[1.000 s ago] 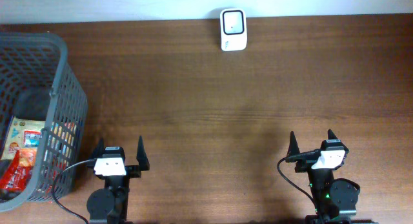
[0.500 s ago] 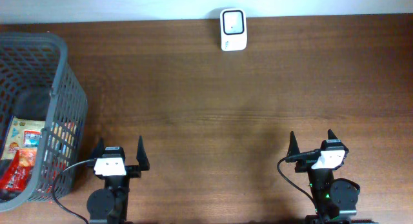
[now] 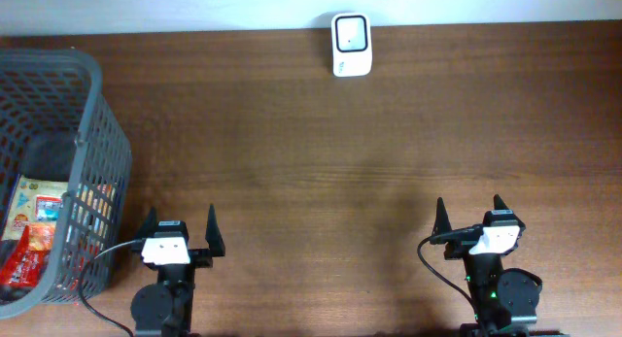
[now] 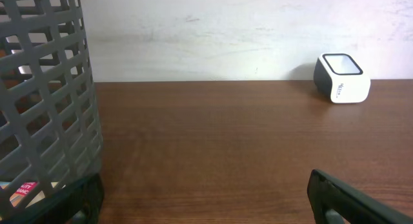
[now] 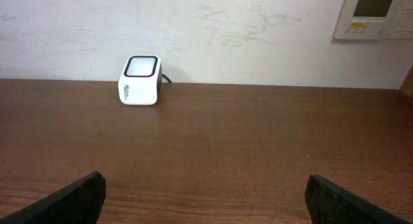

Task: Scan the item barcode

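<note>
A white barcode scanner [image 3: 350, 45] stands at the table's far edge by the wall, also in the left wrist view [image 4: 342, 78] and the right wrist view [image 5: 140, 80]. Packaged items [image 3: 34, 225] lie inside a grey mesh basket [image 3: 92, 133] at the left; red and white packets show through the mesh. My left gripper [image 3: 179, 224] sits open near the front edge, just right of the basket, nothing between its fingers. At the front right, my right gripper [image 3: 469, 211] is open and holds nothing. Both are far from the scanner.
The basket wall [image 4: 45, 88] fills the left of the left wrist view, close to the left finger. Brown wooden tabletop [image 3: 321, 172] stretches between the grippers and the scanner. A wall panel [image 5: 374, 14] hangs at the upper right of the right wrist view.
</note>
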Robot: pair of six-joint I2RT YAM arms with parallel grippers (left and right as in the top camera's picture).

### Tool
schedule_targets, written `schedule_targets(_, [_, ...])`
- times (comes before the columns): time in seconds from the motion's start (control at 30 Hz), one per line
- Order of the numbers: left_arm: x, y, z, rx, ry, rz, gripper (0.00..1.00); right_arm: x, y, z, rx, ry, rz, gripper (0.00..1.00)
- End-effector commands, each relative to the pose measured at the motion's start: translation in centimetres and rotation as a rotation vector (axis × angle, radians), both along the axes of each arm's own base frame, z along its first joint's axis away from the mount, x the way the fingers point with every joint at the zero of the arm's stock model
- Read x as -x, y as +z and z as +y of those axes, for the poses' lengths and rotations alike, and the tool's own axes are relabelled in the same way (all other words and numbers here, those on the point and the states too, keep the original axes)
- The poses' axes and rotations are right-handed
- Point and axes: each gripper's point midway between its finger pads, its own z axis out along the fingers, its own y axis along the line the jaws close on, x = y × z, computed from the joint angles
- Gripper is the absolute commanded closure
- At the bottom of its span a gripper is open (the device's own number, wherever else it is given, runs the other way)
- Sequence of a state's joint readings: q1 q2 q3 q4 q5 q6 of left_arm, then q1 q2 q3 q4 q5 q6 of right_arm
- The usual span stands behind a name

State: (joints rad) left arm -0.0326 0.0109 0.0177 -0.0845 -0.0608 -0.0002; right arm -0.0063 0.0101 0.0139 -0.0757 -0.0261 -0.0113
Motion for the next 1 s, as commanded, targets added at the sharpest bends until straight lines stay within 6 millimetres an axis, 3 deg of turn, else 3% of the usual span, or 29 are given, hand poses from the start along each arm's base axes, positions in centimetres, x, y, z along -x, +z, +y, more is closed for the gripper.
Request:
schedule_targets(0.0, [0.0,-0.2,0.0,-0.016,0.002,0.000,0.01,0.0,-0.3,0.0,-0.004,-0.003,0.005,0.01])
schedule_targets(0.7, [0.0,0.0,-0.1,-0.015,-0.004,-0.007,0.01,0.0,-0.3,0.0,-0.004,-0.003,0.005,0.01])
schedule_targets(0.73, [0.0,0.1,-1.3,-0.009,-0.074,-0.012,0.01,0.0,-0.3,0.0,-0.004,-0.003,0.005,0.01])
schedule_targets(0.77, [0.4,0.2,-4.4,0.004,-0.257,-0.014,0.01,0.0,-0.3,0.0,-0.004,-0.003,0.005,0.01])
schedule_targets(0.8, [1.3,0.9,-7.2,0.011,-0.429,-0.046,0.01,0.0,-0.3,0.0,-0.004,-0.003,0.005,0.01])
schedule_targets(0.87, [3.4,3.9,-10.8,-0.016,-0.671,-0.177,0.01,0.0,-0.3,0.0,-0.004,-0.003,0.005,0.01])
schedule_targets(0.97, [5.3,8.9,-11.8,-0.085,-0.743,-0.368,0.01,0.0,-0.3,0.0,-0.004,-0.003,0.005,0.02])
